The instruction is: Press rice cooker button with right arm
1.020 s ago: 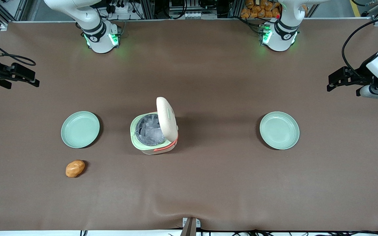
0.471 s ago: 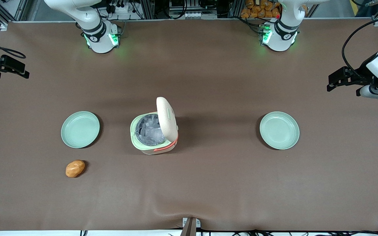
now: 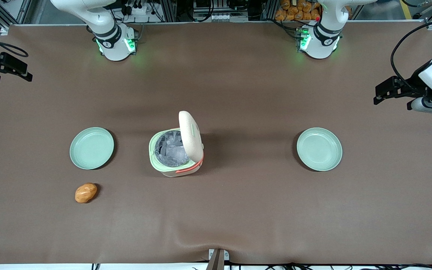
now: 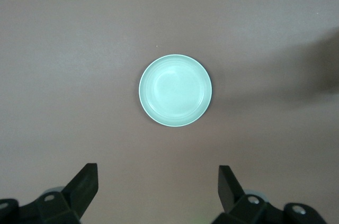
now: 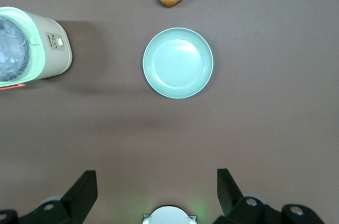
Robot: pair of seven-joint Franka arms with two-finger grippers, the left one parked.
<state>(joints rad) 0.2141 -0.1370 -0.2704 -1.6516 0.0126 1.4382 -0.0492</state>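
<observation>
We judge the press done — the rice cooker (image 3: pixel 176 152) sits mid-bench with its lid up, between 2 green plates (image 3: pixel 91 147). The claw (image 5: pixel 157 192) hangs high, spread wide and empty, well apart from the cooker's button panel (image 5: pixel 54 41).

I see a matte brown surface (image 3: pixel 238 210) filling nearly all of my front view, evenly lit from overhead, with soft shadows. Its cover puckers slightly at the edge nearest the camera, where a small metal bracket (image 3: pixel 218 258) sits. Along the edge farthest from the camera I can make out aluminium framing (image 3: pixel 171 9), tangled cables (image 3: pixel 141 7) and a heap of orange items (image 3: pixel 294 9). A yellow floor stripe (image 3: pixel 407 9) shows toward the parked arm's end.
</observation>
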